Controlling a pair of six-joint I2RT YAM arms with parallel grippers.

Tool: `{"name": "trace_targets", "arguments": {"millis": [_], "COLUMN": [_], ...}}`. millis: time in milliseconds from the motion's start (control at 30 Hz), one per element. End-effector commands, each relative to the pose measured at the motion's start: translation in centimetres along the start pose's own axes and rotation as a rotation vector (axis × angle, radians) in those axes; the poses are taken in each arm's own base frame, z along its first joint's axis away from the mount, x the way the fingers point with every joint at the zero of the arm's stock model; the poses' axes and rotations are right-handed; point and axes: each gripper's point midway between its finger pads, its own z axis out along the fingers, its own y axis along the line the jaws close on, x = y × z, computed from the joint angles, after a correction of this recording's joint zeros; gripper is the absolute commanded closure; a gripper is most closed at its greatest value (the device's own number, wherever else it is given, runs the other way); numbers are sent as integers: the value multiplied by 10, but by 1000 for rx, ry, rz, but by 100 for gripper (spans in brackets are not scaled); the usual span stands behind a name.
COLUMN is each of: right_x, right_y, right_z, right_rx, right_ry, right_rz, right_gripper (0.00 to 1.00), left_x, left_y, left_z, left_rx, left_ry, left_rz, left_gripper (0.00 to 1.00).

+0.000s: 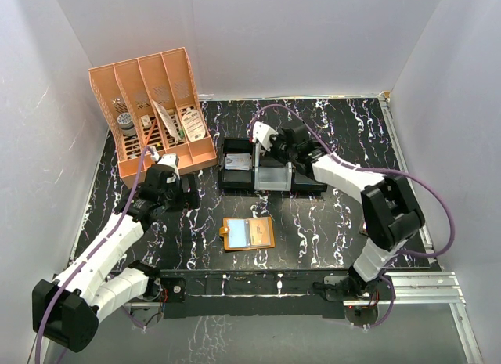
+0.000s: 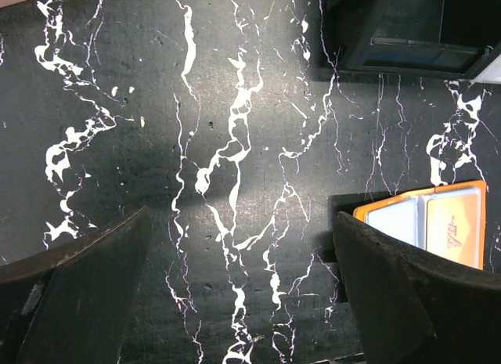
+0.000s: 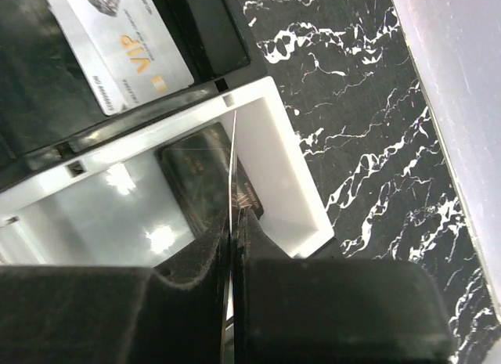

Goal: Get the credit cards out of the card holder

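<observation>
**Operator:** Where is my left side?

**Spotter:** At the upper left of the top view stands the orange desk organizer [image 1: 153, 113], its slots full of odds and ends, none of them yours to fetch. Just below and right of it, your left end effector [image 2: 241, 223] hangs released, fingers wide apart, over bare desk [image 2: 156, 129].

**Operator:** And the card holder?

**Spotter:** The card holder [image 1: 248, 233] lies open and flat at the lower middle of the top view, its long axis running left to right. From your left end effector it sits to the lower right, near but apart. Your left wrist view catches only part of it at the right edge. A pale panel shows inside, and I cannot tell whether that is a card still tucked in.

**Operator:** Which arm is nearer?

**Spotter:** The left, I judge. Your right end effector [image 3: 233, 223] is at the trays, above the holder in the top view.

**Operator:** Is it free?

**Spotter:** No. It is clenched on a credit card [image 3: 234, 160], held upright and seen edge-on.

**Operator:** What is beneath it?

**Spotter:** A white tray [image 3: 286, 184] is directly under that card. In the black tray [image 3: 31, 90] beside it, a second credit card [image 3: 117, 43] lies flat, marked VIP. You likely only need to let go here. After that, everything turns on the holder lying below those trays in the frame.
</observation>
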Motion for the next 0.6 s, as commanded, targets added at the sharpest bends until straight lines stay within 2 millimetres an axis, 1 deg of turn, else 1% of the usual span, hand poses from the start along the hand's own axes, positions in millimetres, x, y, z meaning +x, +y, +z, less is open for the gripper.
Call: {"name": "trace_targets", "arguments": {"millis": [0,67,133,200,267,333,567], "right_x": [-13,-12,-2,5,12,17,22], "right_y": [-30,-29,-22,-21,-22,-28,-32], "right_z": [8,13,25,30,33,36,53], "right_rx": [74,60,31,28,32,46,35], "right_ry": [5,6,30,49,70,76,90], "right_rz": [-110,-116,-118,-130,-153,-161,-200], "right_gripper": [100,100,100,100,100,100,100], "left_x": [-8,-7,-8,-8,-8,-8,-6], "left_y": [7,7,7,8,8,8,9], "left_z": [-3,-3,-3,-3,-3,-3,-1], "left_rx": [-38,-39,-40,-44,-45,-45,-54], "left_ry": [-32,-27,-31,-32,-32,-34,-23], "left_rz": [-1,-7,-5,-3,-5,-6,-5], "left_gripper": [1,1,1,1,1,1,1]}}
